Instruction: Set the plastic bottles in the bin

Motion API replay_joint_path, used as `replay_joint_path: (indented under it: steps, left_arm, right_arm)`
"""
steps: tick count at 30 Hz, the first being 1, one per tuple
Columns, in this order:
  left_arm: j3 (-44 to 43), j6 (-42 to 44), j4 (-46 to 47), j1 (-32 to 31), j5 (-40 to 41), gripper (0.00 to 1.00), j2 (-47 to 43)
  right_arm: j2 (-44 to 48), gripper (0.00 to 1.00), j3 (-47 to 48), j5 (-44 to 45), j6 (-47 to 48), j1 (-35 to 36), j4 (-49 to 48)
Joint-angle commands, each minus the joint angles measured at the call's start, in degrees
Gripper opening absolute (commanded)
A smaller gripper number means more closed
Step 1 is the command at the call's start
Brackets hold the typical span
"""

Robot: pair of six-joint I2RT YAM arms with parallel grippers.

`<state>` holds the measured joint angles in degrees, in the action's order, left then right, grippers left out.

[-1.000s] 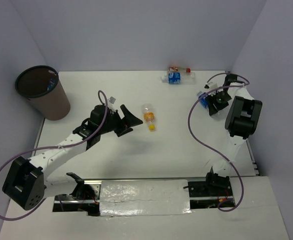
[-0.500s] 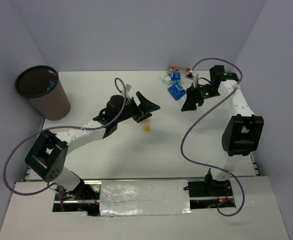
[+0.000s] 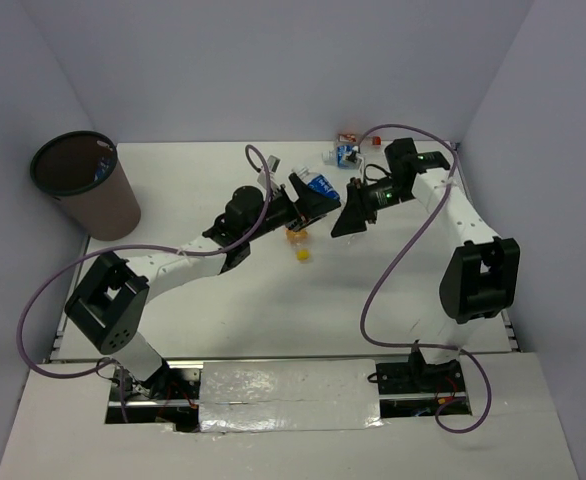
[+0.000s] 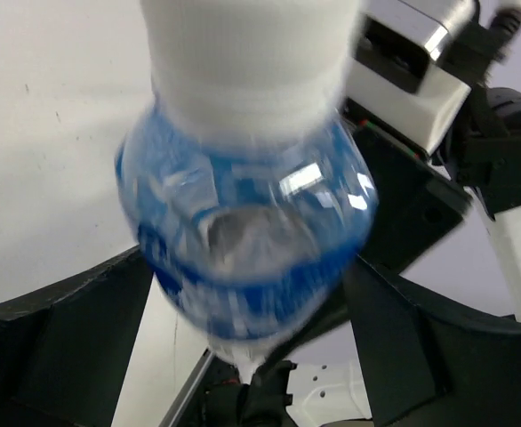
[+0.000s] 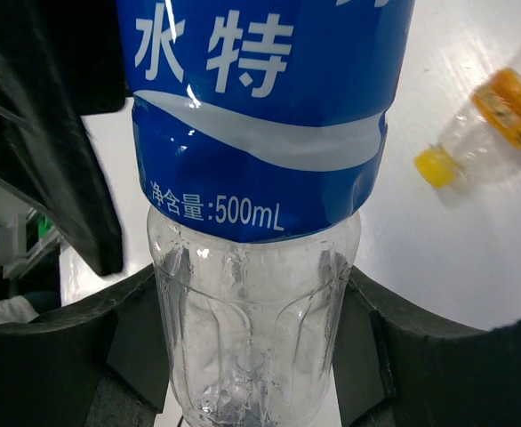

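Note:
A clear plastic bottle with a blue label (image 3: 321,185) hangs above the table's middle between both grippers. My right gripper (image 3: 352,213) is shut on its lower body (image 5: 252,338), pads touching both sides. My left gripper (image 3: 310,200) is open, and the blurred cap end of that bottle (image 4: 247,240) sits between its wide jaws without touching them. An orange-labelled bottle (image 3: 295,237) with a yellow cap (image 5: 436,166) lies on the table just below. The brown bin (image 3: 85,187) stands at the far left with a blue-labelled bottle (image 3: 102,166) inside.
Two more bottles lie at the back edge, one blue-labelled (image 3: 347,154) and one red-labelled (image 3: 350,137). The right arm's cable (image 3: 393,250) loops over the table's right half. The bin is a long reach left of both grippers.
My right gripper carried the blue-labelled bottle from the back right to the centre. My left arm stretched toward it, so its open jaws now surround the bottle's cap end.

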<state>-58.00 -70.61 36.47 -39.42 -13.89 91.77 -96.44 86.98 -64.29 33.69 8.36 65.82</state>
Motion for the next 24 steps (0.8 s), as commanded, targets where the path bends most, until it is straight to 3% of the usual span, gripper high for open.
replay_joint_path:
  steps: [1,4,6,9,12,13,15,18,24]
  left_arm:
    - [0.1,1.8,4.0,-0.3,1.7,0.99,-0.2]
    - [-0.4,2.7,3.4,-0.4,2.9,0.97,-0.4]
    - [-1.9,3.9,0.0,-0.4,3.5,0.89,-0.8]
    - [-2.5,6.7,-3.7,-0.3,4.7,0.78,-1.8]
    - [-1.5,9.1,-5.5,-0.3,6.6,0.60,-4.0]
    - [-1.3,9.7,-6.1,-0.3,7.6,0.50,-5.1]
    - [-1.4,11.7,-9.2,-0.3,8.7,0.41,-6.2]
    - [-2.0,15.5,-14.7,-0.2,11.4,0.27,-8.8]
    - [-6.5,25.6,-30.4,5.6,18.6,0.21,-17.3]
  right_arm:
    - [3.5,0.30,-0.6,-3.6,0.7,3.1,1.8]
    - [4.6,0.34,-1.7,-3.9,0.1,4.6,0.7]
    - [4.6,0.38,-1.8,-4.2,-0.1,4.6,0.6]
    - [4.2,0.50,-1.0,-3.9,-0.1,4.6,1.1]
    - [4.3,0.67,-1.0,-3.1,-0.9,4.6,0.1]
    - [4.4,0.77,-1.1,-2.9,-1.7,4.6,-0.3]
    - [4.7,0.99,-1.3,-2.2,-2.1,4.6,-1.3]
    - [4.6,1.00,-1.2,-0.1,-2.1,4.6,-2.1]
    - [5.6,1.00,-1.4,8.5,0.7,4.2,-2.7]
